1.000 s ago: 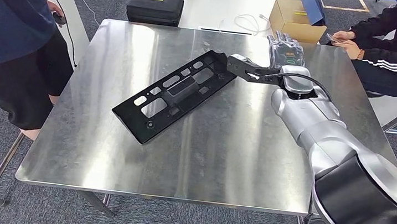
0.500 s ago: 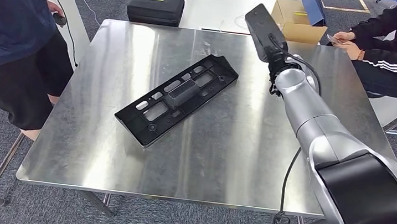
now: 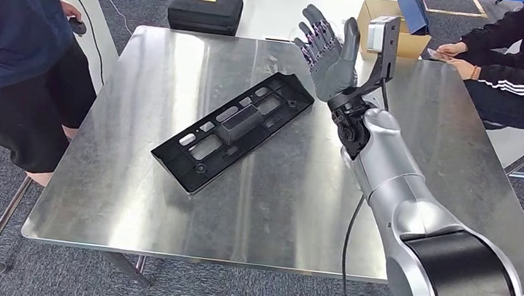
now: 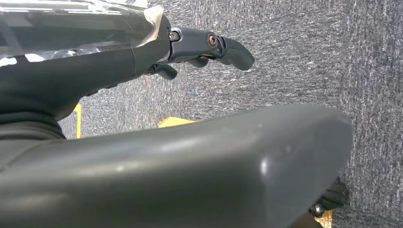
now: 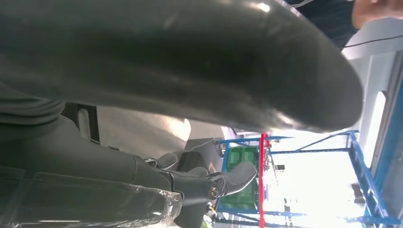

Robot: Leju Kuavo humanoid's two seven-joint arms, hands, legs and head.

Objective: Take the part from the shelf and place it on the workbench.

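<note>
While the black part (image 3: 232, 130) lies flat mid-workbench (image 3: 128, 200), I see my right hand (image 3: 330, 52) raised at its two o'clock, fingers spread, holding nothing; my left hand (image 4: 199, 45) hangs over carpet, its grasp unclear.

The right arm (image 3: 389, 169) is silver with a black upper section, a thin black cable beside it; its right hand (image 3: 330, 52) is grey with darker fingers.
</note>
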